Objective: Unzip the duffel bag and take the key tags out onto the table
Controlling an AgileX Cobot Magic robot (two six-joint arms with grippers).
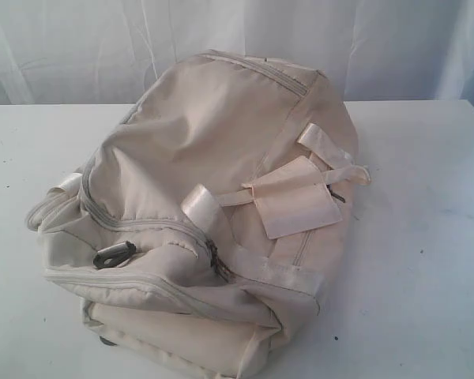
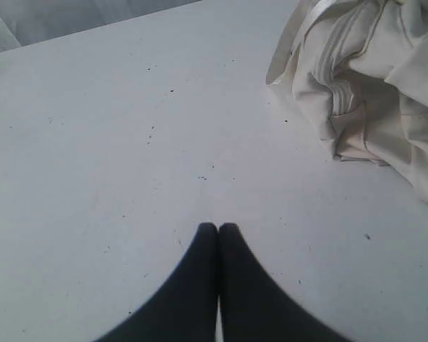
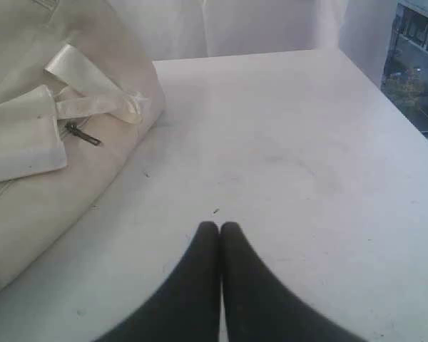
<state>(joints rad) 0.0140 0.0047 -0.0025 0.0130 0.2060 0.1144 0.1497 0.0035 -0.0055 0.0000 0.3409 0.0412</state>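
The cream duffel bag lies zipped shut in the middle of the white table, its pale straps and handle wrap draped over the top. A dark zipper pull sits near the bag's front end, another zipper pull on its side. No key tags show; they are hidden. My left gripper is shut and empty above bare table, the bag off to one side. My right gripper is shut and empty too, beside the bag. Neither gripper appears in the exterior view.
A white curtain hangs behind the table. A black plastic ring shows at the bag's near left end. The table's far corner shows in the right wrist view, with a window beyond it.
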